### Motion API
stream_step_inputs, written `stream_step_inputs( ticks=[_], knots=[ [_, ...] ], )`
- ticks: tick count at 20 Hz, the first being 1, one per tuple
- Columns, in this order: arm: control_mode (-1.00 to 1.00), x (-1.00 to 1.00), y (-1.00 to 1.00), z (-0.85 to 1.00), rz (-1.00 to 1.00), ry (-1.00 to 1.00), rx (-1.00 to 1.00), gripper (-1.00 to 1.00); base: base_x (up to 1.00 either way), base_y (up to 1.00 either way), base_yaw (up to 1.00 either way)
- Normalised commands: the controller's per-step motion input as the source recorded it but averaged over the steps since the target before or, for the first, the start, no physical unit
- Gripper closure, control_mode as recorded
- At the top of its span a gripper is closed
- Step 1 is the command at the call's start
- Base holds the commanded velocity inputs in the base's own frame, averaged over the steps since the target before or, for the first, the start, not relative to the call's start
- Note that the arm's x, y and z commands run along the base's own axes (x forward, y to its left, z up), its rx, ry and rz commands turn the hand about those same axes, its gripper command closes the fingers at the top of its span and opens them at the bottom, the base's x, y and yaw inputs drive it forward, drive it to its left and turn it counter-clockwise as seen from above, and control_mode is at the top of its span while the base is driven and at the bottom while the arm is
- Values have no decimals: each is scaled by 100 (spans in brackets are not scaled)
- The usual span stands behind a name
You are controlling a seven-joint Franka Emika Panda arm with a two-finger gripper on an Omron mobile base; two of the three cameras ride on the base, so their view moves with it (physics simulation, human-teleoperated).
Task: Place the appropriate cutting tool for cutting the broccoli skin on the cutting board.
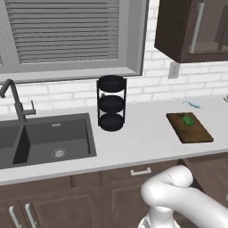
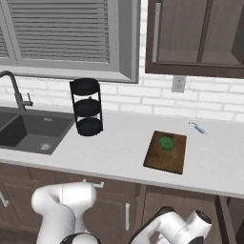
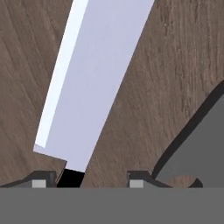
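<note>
The dark-brown cutting board (image 1: 197,133) (image 2: 164,159) lies on the white counter, right of the rack. The small green broccoli (image 1: 188,120) (image 2: 166,143) sits on the board's far half. A small blue-handled peeler (image 1: 194,104) (image 2: 197,127) lies on the counter behind the board, near the wall. My gripper (image 3: 89,181) hangs low, over the brown wooden bottom of an open drawer. Its fingertips (image 3: 43,180) stand apart with nothing held. A pale knife blade (image 3: 92,83) slants across the wood ahead of them.
A black three-tier rack (image 1: 111,103) (image 2: 87,107) stands by the wall, mid-counter. The dark sink (image 1: 49,140) (image 2: 28,133) with its faucet (image 1: 13,100) (image 2: 14,90) lies to the left. Dark upper cabinets (image 1: 191,26) (image 2: 195,33) hang above the board.
</note>
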Motion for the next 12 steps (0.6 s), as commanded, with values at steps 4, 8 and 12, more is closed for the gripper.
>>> stream_step_inputs(
  ticks=[4, 8, 12],
  knots=[
    [-100, -68, 13, -23, -2, -5, 0, -100, 0, 0, 0],
    [-100, -38, 40, -28, -2, -4, 0, -100, 0, 0, 0],
    [-100, 0, 31, -26, -4, -3, 0, 100, 0, 0, 0]
  ],
)
